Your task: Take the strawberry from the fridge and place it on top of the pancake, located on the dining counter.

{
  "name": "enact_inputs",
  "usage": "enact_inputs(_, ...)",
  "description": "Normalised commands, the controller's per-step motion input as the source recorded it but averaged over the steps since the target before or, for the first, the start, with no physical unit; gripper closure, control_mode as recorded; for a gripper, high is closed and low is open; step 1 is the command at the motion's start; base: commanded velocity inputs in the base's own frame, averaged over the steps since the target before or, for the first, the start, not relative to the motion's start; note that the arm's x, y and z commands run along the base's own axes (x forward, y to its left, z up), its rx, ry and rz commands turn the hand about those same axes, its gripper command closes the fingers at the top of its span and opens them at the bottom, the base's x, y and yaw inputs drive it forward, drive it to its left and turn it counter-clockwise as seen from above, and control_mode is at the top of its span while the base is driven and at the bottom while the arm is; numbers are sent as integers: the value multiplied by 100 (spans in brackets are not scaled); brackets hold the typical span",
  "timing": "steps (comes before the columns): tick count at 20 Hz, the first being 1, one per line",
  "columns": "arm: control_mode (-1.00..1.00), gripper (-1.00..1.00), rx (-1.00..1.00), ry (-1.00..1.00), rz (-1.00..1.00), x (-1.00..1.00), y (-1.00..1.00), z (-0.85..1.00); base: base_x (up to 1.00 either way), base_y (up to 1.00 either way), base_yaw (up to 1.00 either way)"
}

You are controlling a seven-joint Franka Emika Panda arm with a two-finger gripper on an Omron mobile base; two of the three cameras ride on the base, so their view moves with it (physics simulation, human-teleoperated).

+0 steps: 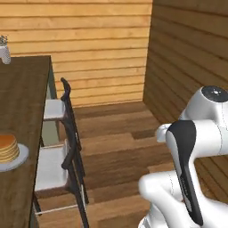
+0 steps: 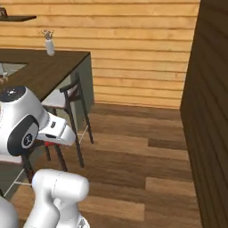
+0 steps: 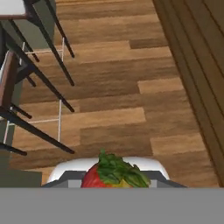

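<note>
From the left base view I see the counter (image 1: 20,102) running along the left, dark wood on top. The pancake (image 1: 7,148) sits on a white plate (image 1: 18,159) near the counter's close end, at the left edge of the picture. A small white vase (image 1: 4,52) stands at the far end. Two chairs (image 1: 60,167) with white seats and black frames are pushed against the counter's side, one behind the other. My arm (image 1: 191,173) rises at the lower right, bent over the plank floor (image 1: 116,142), with wood walls behind and to the right.

From the right base view the counter (image 2: 49,71) lies at the left with the vase (image 2: 49,44) on its far part. A chair (image 2: 67,104) stands at its side. The arm (image 2: 31,133) fills the lower left, and a bit of red shows under the wrist; I cannot tell from here what it is.

In the hand view the strawberry (image 3: 107,175), red with green leaves on top, sits at the bottom centre, right where my gripper (image 3: 109,181) is. The tips are hidden behind it, yet the gripper is closed on the fruit. Below it lies the floor (image 3: 113,100), with black chair legs (image 3: 39,83) at the left and the dark wall base at the right.
</note>
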Motion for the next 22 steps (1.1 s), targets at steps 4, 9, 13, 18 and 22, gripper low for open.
enact_inputs(4, 100, 100, 0, 0, 0, 0, 0, 0, 34, -4, 100)
enact_inputs(9, 100, 100, 0, 0, 0, 0, 0, 0, 51, -12, 99)
enact_inputs(13, 100, 100, 0, 0, 0, 0, 0, 0, 51, -11, 99)
enact_inputs(18, 100, 100, 0, 0, 0, 0, 0, 0, 29, -34, 93)
enact_inputs(22, 100, 100, 0, 0, 0, 0, 0, 0, 0, -64, 84)
